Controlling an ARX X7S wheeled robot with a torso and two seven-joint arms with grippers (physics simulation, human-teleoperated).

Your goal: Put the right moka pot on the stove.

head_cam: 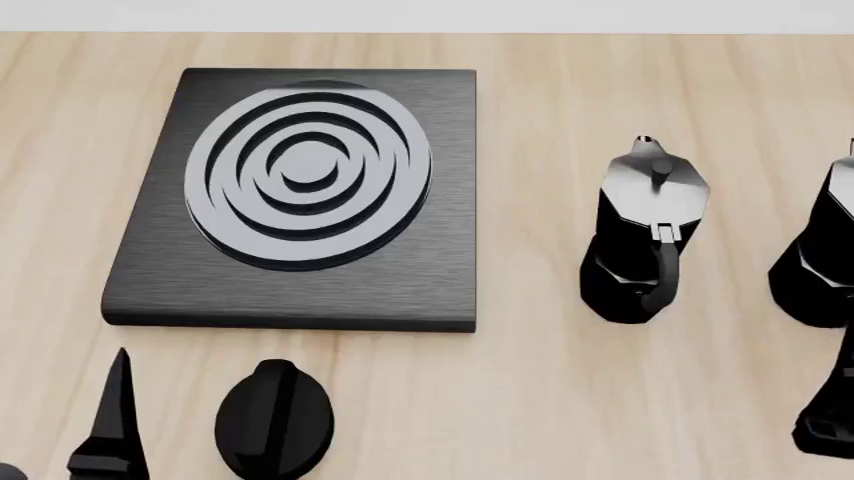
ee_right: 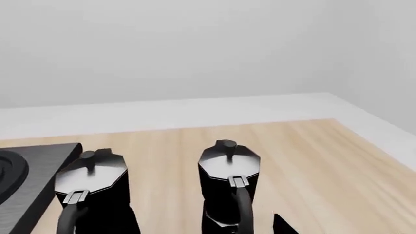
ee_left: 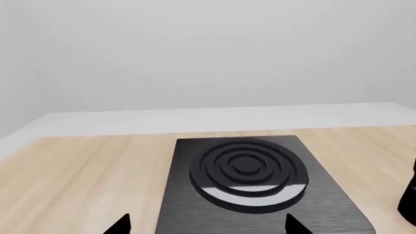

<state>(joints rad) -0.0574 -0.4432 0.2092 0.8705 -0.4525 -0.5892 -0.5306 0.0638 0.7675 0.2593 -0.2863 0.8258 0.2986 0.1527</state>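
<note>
Two glossy black moka pots stand on the wooden table to the right of the stove point(head_cam: 300, 190). The right moka pot point(head_cam: 817, 250) is cut off by the head view's right edge. In the right wrist view the right moka pot point(ee_right: 229, 183) stands just ahead of my open right gripper point(ee_right: 202, 226), handle toward the camera and roughly in line with the gap between the fingers. The other pot point(ee_right: 91, 187) is beside it, nearer the stove. My left gripper point(ee_left: 208, 227) is open and empty, in front of the near edge of the stove point(ee_left: 260, 195).
A black round dial knob point(head_cam: 274, 420) lies on the table in front of the stove, beside my left finger point(head_cam: 114, 420). The middle pot point(head_cam: 645, 235) stands between the stove and the right pot. The table's far edge meets a white strip.
</note>
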